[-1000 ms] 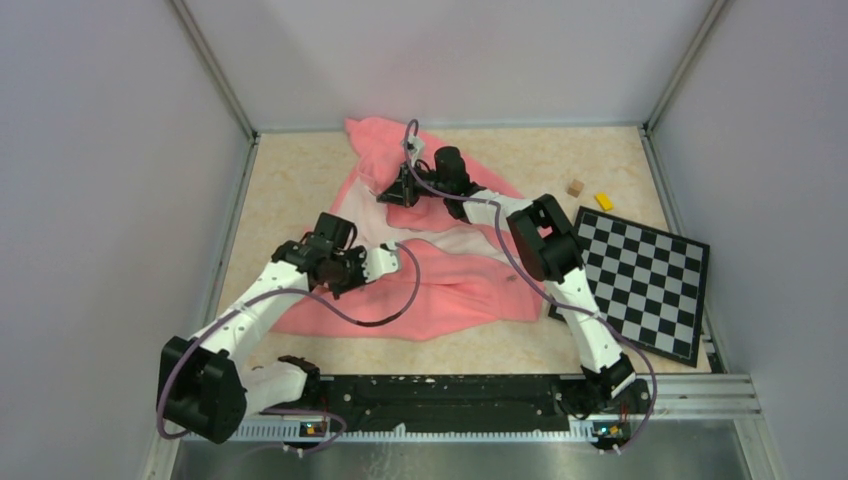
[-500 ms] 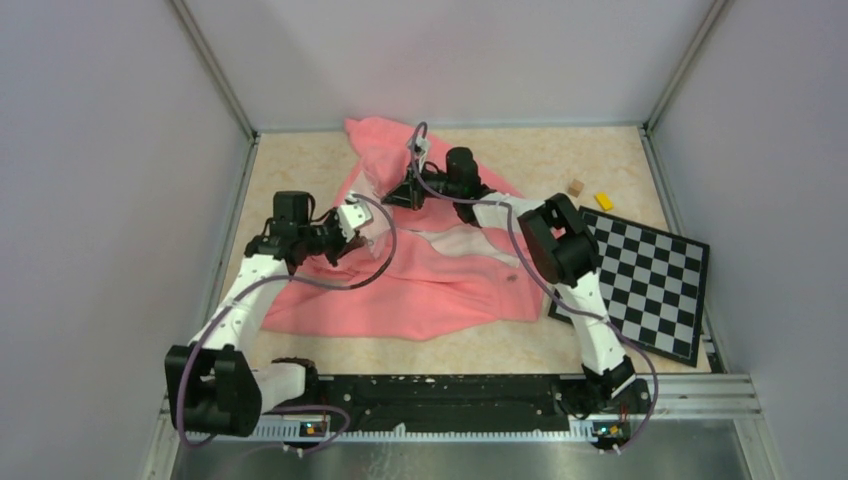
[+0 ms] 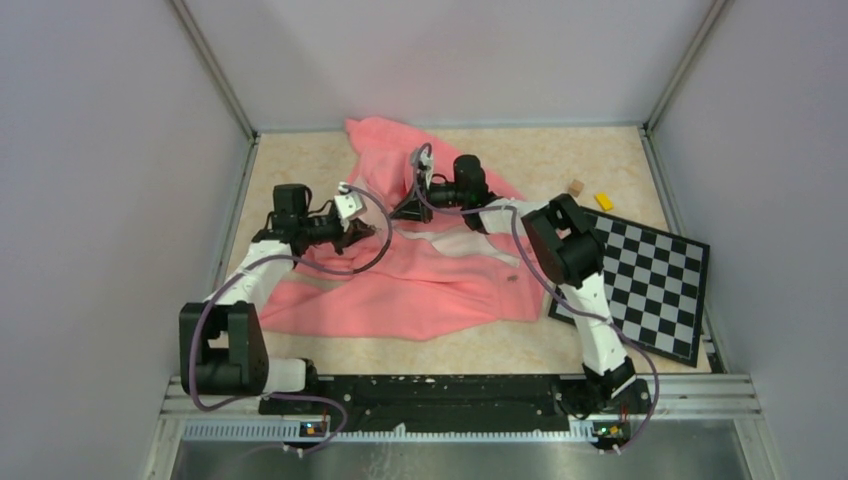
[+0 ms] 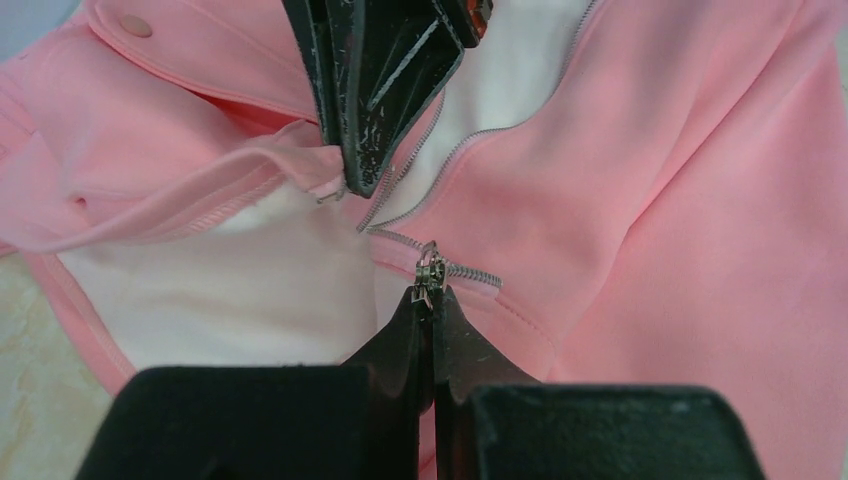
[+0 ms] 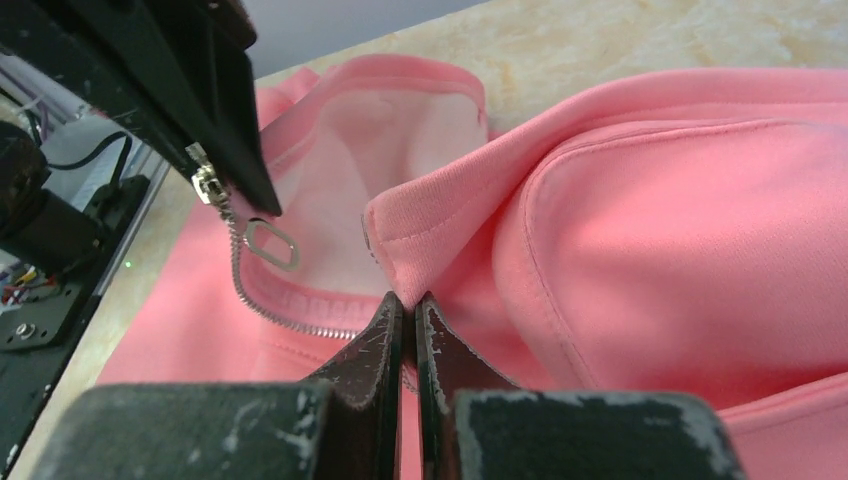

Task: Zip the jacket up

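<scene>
Left gripper: my left gripper (image 4: 431, 297) is clamped tight on the zipper slider (image 4: 430, 266), with the tips meeting just under it.
Right gripper: my right gripper (image 5: 408, 308) is pinched closed on a folded edge of the jacket (image 5: 650, 230). The cloth rises straight out from between the tips.
Between my grippers: they sit close together over the open front and do not touch.
Zipper: thin metal teeth (image 4: 472, 274) run off to the side of the slider. An oval pull tab (image 5: 271, 244) hangs just below it.
Jacket, look: salmon-pink fleece with stitched seams. The paler lining is bared where the front lies open.
Jacket, place: it lies spread and rumpled across the middle of the table (image 3: 300, 165), reaching to the far edge.
Left wrist view only: a round snap (image 4: 135, 25) on a flap at the upper left, and my other gripper pointing down onto the lining.
Right wrist view only: the pull tab, and the thick rolled hem next to my pinch.
Top view only: the whole spread of cloth, with a checkerboard (image 3: 640, 275) just beside its right edge. A brown block (image 3: 575, 187) and a yellow block (image 3: 603, 201) lie beyond the board's far corner.
</scene>
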`<state>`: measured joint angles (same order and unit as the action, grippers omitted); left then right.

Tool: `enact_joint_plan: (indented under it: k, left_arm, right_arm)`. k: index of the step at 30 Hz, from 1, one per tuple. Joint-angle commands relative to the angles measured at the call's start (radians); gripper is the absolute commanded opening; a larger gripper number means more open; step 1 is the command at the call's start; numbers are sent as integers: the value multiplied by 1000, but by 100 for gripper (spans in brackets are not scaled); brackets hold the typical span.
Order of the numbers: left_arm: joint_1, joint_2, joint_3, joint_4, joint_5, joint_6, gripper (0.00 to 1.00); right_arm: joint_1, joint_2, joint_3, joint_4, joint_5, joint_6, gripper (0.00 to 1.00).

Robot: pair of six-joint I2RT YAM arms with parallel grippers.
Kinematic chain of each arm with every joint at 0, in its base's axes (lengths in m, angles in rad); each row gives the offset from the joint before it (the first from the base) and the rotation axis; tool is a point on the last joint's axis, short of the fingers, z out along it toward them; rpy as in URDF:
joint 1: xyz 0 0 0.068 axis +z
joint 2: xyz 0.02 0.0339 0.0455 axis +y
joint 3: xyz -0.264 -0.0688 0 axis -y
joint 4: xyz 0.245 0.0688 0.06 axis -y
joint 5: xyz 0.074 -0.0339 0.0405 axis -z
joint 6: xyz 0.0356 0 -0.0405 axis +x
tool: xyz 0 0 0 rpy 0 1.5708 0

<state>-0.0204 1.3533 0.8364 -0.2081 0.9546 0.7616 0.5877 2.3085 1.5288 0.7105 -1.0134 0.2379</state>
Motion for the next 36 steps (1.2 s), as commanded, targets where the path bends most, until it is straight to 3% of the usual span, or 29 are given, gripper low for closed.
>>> enact_joint_plan:
  k: [1,15,25,36]
  left_arm:
    - [0,21,-47,146,78,-17,0]
    - [-21,85,-61,175,53,-7,0]
    - [-33,117,-52,160,4,4,0]
    - [-36,132,-32,130,24,9,0]
  right_arm:
    - [5,-113,-50,59,-87,-118,0]
    - [52,-174,-33,-322,11,-479,0]
    - [57,-194,-75,-271,-32,-488,0]
    - [73,-203,-105,-300,-44,-608,0]
